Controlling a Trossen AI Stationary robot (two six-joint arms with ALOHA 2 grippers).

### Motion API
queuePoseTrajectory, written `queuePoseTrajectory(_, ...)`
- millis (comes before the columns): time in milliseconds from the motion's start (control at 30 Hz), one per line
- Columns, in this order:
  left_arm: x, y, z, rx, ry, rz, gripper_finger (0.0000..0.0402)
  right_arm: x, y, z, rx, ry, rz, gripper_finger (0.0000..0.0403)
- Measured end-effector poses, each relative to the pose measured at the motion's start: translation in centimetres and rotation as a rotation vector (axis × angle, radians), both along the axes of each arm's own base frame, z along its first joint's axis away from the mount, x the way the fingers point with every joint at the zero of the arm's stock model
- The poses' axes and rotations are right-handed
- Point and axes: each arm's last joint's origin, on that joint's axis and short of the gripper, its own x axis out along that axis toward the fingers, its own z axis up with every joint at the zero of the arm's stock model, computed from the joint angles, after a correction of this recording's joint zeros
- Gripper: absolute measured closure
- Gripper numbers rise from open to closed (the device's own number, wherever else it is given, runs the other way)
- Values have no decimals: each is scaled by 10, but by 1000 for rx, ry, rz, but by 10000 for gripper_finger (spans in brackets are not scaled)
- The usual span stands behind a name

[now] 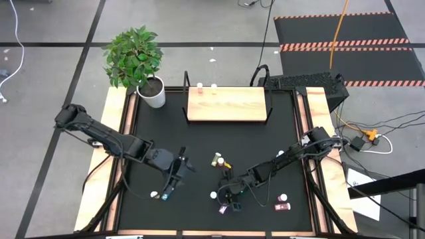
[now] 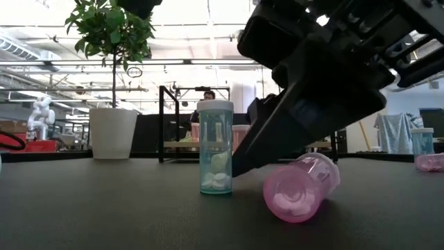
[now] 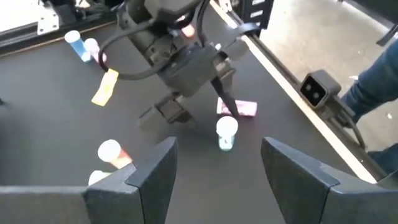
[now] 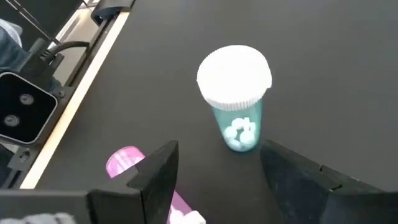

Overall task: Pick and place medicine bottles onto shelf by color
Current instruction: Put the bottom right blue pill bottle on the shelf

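the left claw [image 1: 174, 180] hangs low over the dark table [image 1: 199, 143] with its fingers apart and nothing between them; a small bottle [image 1: 154, 194] stands just beside it toward the table's near edge, on its outer side. looking out from this claw, two more bottles [image 3: 109, 152] sit close before its left finger, and a teal bottle [image 3: 226, 132] with a white cap stands upright straight ahead, with the right arm behind it. between the two claws, nearer the shelf, a yellow bottle [image 1: 218, 160] lies by another small one. the right claw [image 1: 229, 197] is down near the table, fingers spread and holding nothing; the teal bottle [image 4: 237, 93] stands upright just ahead of the gap between its fingers, not touching either, and a pink bottle [image 4: 127, 160] lies on its side beside one finger. in the level view the pink bottle [image 2: 302, 186] lies tipped beside the upright teal one [image 2: 216, 146], under the claw. past the right claw, a capped bottle [image 1: 283, 197] stands with a pink one [image 1: 282, 207] lying beside it. the wooden shelf [image 1: 226, 103] sits well beyond both claws at the far side of the table, with two small bottles [image 1: 200, 86] at its far edge, and a potted plant [image 1: 141, 60] beside its left end.
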Motion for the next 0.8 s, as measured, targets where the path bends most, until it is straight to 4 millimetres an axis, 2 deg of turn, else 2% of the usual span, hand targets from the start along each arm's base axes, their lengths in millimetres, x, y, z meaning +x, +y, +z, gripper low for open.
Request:
queuePoseTrajectory(167, 0, 1, 1, 4, -11, 39, 170, 4, -4, 2, -73, -66, -5, 181)
queuePoseTrajectory(400, 2, 0, 4, 42, -61, 19, 170, 7, -9, 3, -82, -83, 7, 184)
queuePoseTrajectory(800, 6, 0, 10, 4, -127, 44, 170, 9, -7, 7, -6, -108, 75, 248)
